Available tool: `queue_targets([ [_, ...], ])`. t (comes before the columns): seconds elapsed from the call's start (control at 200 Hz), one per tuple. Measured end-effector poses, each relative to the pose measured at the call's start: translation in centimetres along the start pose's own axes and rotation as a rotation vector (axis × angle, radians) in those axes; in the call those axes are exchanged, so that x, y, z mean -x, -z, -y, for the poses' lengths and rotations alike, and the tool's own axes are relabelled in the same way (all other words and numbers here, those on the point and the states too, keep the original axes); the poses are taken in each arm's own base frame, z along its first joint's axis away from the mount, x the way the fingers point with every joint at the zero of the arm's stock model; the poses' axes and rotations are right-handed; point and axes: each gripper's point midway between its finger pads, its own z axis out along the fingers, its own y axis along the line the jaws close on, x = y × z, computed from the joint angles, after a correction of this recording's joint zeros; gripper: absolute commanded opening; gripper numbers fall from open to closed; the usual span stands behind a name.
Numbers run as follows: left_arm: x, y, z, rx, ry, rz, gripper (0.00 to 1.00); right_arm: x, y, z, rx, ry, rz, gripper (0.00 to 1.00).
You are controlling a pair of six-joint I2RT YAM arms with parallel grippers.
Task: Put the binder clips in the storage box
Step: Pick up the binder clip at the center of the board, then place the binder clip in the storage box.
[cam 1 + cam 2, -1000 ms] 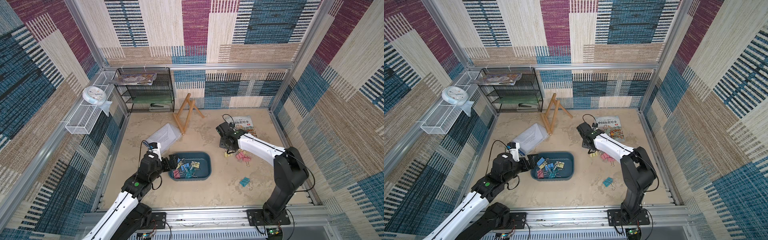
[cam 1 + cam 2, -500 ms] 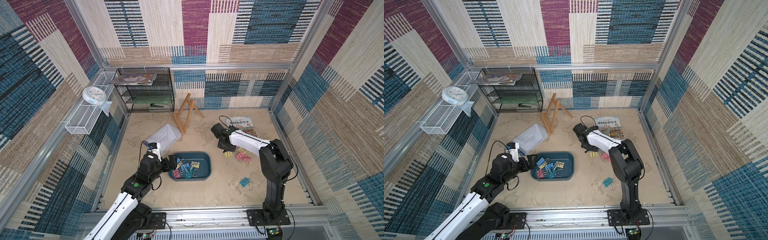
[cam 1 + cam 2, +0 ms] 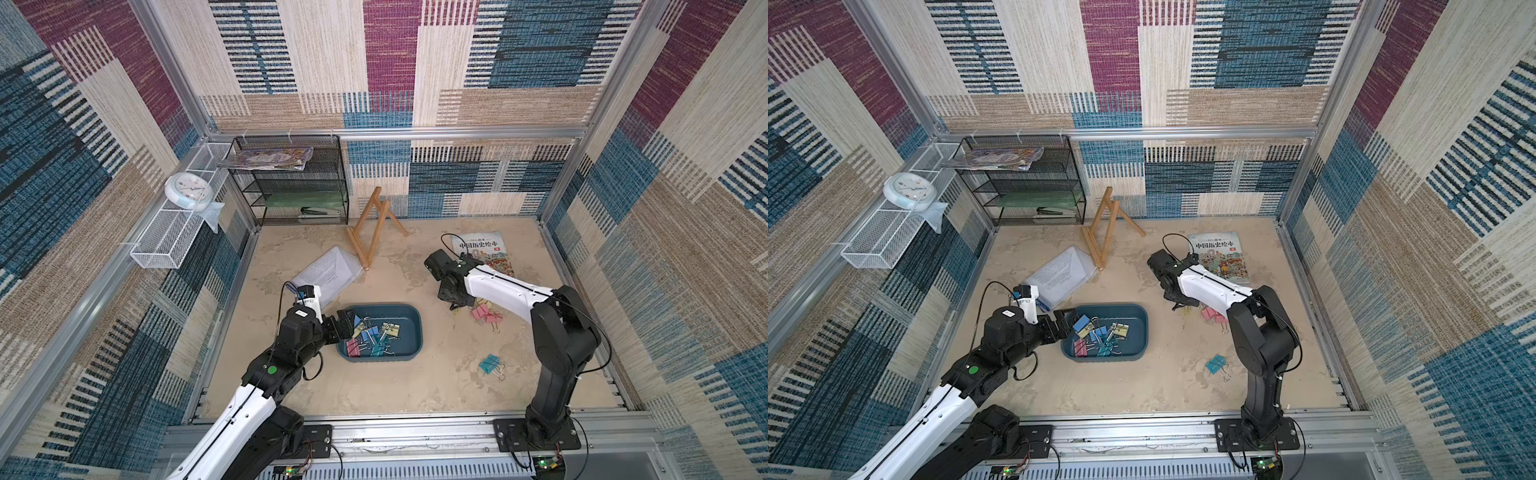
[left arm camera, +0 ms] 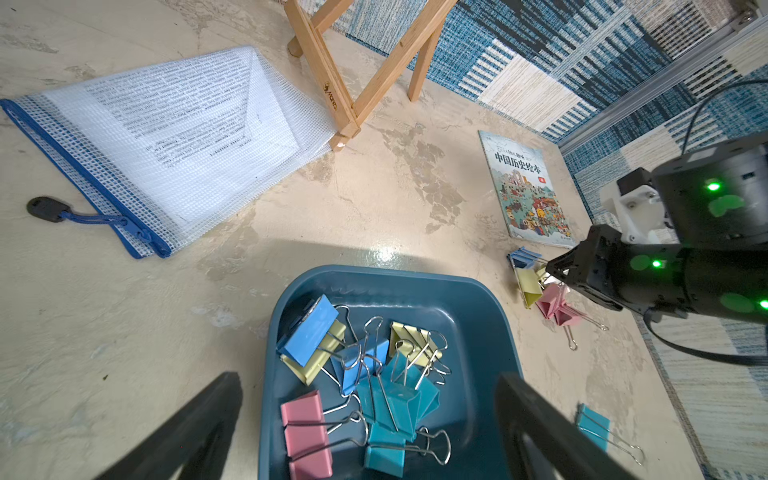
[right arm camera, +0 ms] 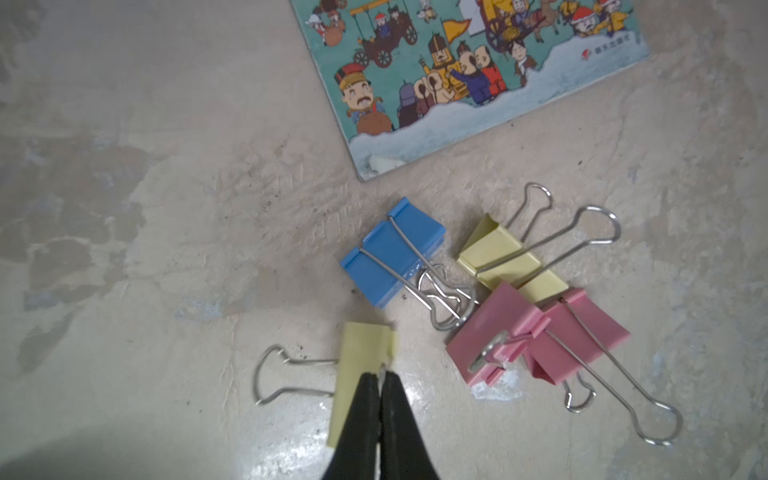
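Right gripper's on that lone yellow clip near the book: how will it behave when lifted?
Likely light and rigid: the yellow clip is a small folded body. The right gripper seems shut on only its thin wire handle, so it may swing or slip.

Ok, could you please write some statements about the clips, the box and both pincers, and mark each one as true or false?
1. The left pincer is open. True.
2. The right pincer is open. False: it is shut on a yellow clip.
3. The box is empty. False: it holds several clips.
4. A teal clip lies on the table, apart from the others. True.
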Motion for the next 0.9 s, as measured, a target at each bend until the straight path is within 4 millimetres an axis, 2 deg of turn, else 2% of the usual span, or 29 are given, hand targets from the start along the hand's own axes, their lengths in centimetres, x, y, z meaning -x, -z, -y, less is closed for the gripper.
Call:
queue_targets([
  [0.16, 0.0, 0.0, 0.0, 0.001, 0.003, -0.001, 0.99, 0.2, 2.7, -0.4, 0.084, 0.0, 0.026, 0.0],
  [0.275, 0.0, 0.0, 0.0, 0.001, 0.004, -0.001, 0.99, 0.8, 5.7, -0.7, 0.186, -0.016, 0.069, 0.0],
  [0.381, 0.0, 0.0, 0.0, 0.001, 0.007, -0.001, 0.99, 0.5, 9.0, -1.1, 0.343, -0.029, 0.106, 0.0],
  [0.486, -0.1, 0.0, 0.0, 0.002, 0.016, -0.003, 0.99, -0.8, 12.2, -1.8, 0.592, -0.039, 0.141, 0.0],
  [0.601, -0.1, -0.2, -0.1, 0.004, 0.019, -0.007, 0.99, -3.0, 14.5, -2.8, 0.835, -0.05, 0.156, 0.0],
  [0.731, -0.4, -0.5, 0.0, -0.003, 0.026, -0.023, 0.99, -4.6, 17.2, -5.2, 1.036, -0.043, 0.141, 0.0],
  [0.811, -0.4, -0.7, 0.0, -0.001, 0.032, -0.027, 0.99, -5.5, 18.2, -7.2, 1.107, -0.024, 0.117, 0.0],
  [0.896, -0.5, -0.9, 0.1, -0.003, 0.033, -0.031, 0.99, -7.1, 17.9, -9.3, 1.132, 0.01, 0.069, 0.0],
])
